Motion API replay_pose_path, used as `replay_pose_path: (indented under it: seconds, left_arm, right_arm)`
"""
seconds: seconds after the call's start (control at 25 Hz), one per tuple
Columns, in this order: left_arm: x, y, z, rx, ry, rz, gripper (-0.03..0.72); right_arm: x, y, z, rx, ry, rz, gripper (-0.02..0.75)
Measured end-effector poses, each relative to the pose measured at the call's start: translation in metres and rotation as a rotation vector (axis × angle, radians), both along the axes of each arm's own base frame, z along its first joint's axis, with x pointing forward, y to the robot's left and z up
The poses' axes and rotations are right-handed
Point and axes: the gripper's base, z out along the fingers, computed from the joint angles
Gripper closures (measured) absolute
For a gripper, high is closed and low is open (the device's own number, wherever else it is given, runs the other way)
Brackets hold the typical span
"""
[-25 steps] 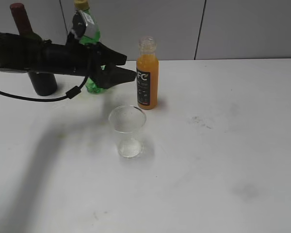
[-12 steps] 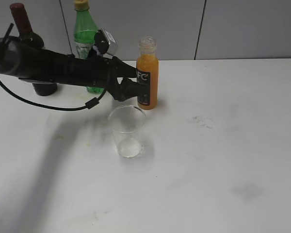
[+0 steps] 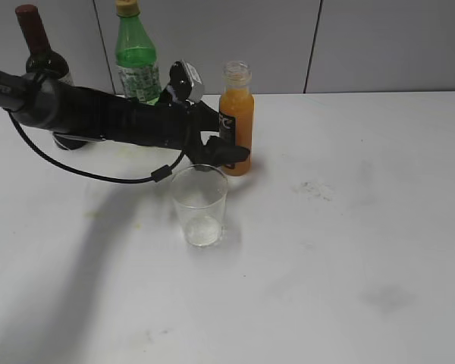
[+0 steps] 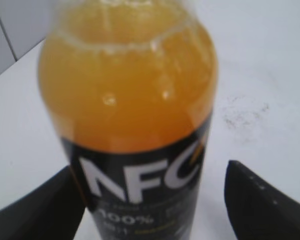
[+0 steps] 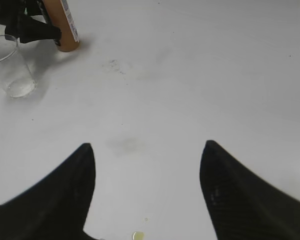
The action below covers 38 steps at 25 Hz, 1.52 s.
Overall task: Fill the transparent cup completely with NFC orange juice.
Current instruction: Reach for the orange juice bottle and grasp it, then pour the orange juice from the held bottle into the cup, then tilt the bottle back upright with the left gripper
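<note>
Since the earlier frames my left arm has been sliding rightward across the back of the white tabletop (image 3: 349,250), clearing the tall green plastic bottle (image 3: 136,61) it was covering, and its black left claw (image 3: 229,145) is now reaching the small clear bottle of opaque NFC orange juice (image 3: 237,114). Going left to right: the dark wine bottle (image 3: 39,45) is standing at the far left rear, the green bottle is just beside it, then comes the juice bottle, uncapped and upright, with the empty transparent plastic cup (image 3: 200,203) sitting near it, in front and slightly left.

In the left wrist view the juice bottle (image 4: 135,115) is filling the gap between the two black fingers (image 4: 255,200), which are standing apart on either side of the black label and not yet gripping.

I am judging this as the grasp step. To do it well I should be centring the label between the fingers, closing firmly low on the body, and keeping the bottle vertical so nothing spills from the open neck.

My right claw (image 5: 147,187) is hovering spread apart over bare tabletop, well away from everything.
</note>
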Motion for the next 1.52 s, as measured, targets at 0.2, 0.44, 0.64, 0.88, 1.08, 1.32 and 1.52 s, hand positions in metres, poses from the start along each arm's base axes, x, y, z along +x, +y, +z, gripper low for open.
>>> replay_pose_path:
  seconds: [0.2,0.44,0.64,0.88,1.08,1.32,1.52]
  left_arm:
    - [0.003,-0.01,-0.011,0.007,-0.003,-0.012,0.035]
    - [0.002,-0.013,-0.018,0.016,0.002,-0.014,0.063]
    - [0.002,-0.016,-0.02,0.035,-0.002,-0.005,0.152]
    - [0.004,-0.016,-0.02,0.042,-0.005,0.008,0.207]
    - [0.007,-0.012,-0.02,0.039,0.015,0.031,0.207]
    - [0.022,0.013,0.009,0.037,0.026,0.142,0.207]
    - [0.024,0.026,0.06,0.014,0.009,0.165,0.207]
  right_arm:
    - [0.0,0.0,0.0,0.0,0.0,0.0,0.231]
    - [0.0,0.0,0.0,0.0,0.0,0.0,0.231]
    - [0.0,0.0,0.0,0.0,0.0,0.0,0.231]
    - [0.0,0.0,0.0,0.0,-0.001,0.0,0.231]
    - [0.0,0.0,0.0,0.0,-0.001,0.0,0.231]
    - [0.0,0.0,0.0,0.0,-0.001,0.0,0.231]
    - [0.0,0.0,0.0,0.0,-0.001,0.0,0.231]
